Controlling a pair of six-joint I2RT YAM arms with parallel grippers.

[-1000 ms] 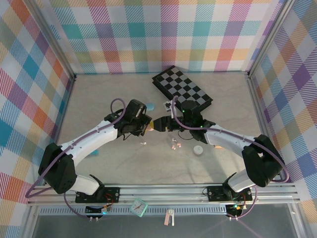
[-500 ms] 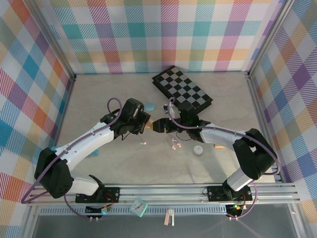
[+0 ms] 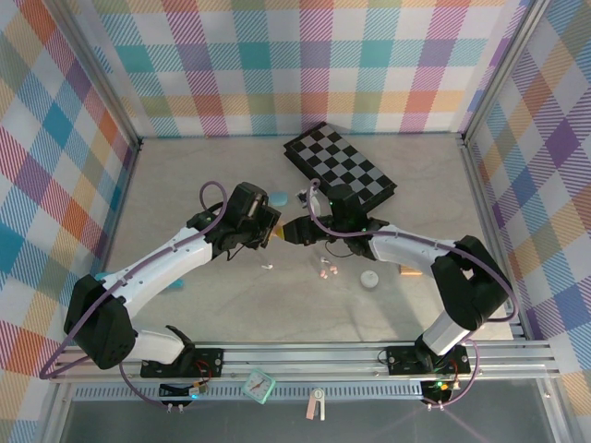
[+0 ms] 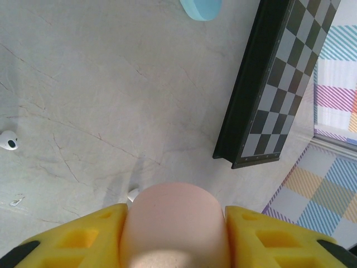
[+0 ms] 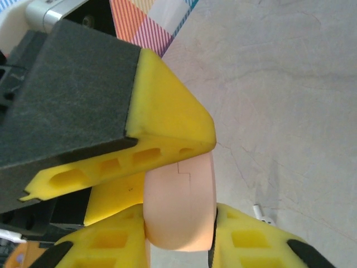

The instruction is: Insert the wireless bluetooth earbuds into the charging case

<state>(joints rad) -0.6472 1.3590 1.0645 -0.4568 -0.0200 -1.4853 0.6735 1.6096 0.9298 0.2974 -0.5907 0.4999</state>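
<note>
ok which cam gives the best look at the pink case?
Right wrist. The pink case is close, edge-on, seam line visible, pinched between yellow fingers. Left wrist gives its rounded end, no seam. Top external has it as a small peach sliver between left gripper and right gripper.

The top external camera looks down from above and behind the arm bases, far enough back to take in the whole grey table (image 3: 231, 305) and the plaid walls (image 3: 305, 65). The left wrist camera sits close over the left gripper (image 4: 175, 234) and faces far and right, toward the black-and-white chequered board (image 4: 273, 84) (image 3: 342, 166). The right wrist camera, nearer still, looks left past the right gripper (image 5: 181, 248). All three views share the peach-pink oval case (image 3: 280, 236) (image 4: 175, 218) (image 5: 181, 206).
</note>
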